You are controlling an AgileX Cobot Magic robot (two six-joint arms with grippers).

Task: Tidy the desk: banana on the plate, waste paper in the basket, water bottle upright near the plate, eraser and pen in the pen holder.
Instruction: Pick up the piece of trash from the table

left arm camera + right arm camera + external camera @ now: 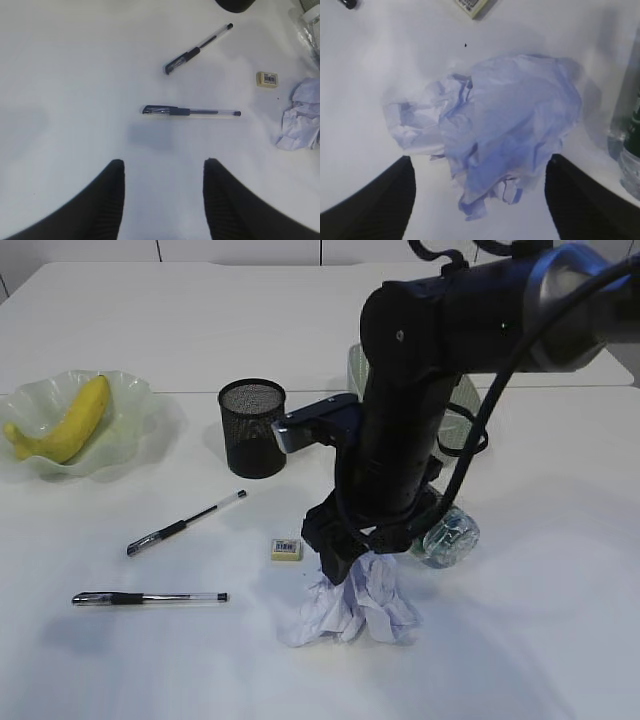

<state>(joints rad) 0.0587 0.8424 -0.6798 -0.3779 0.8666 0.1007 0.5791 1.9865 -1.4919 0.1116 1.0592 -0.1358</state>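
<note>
From the front, the right gripper (345,565) hangs just over the crumpled white waste paper (352,612) on the table; binning it looks the step in hand. The left wrist view shows the left gripper (164,175) spread, empty, above bare table. In the right wrist view the fingers (380,200) straddle the paper, spread wide; next they must close.

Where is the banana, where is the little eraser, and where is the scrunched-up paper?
banana (75,420): exterior view, middle of its yellow body, lying in the plate.
eraser (267,79): left wrist view, on its barcode label.
scrunched-up paper (515,125): right wrist view, middle of the crumpled wad, between the right gripper's fingers.
</note>
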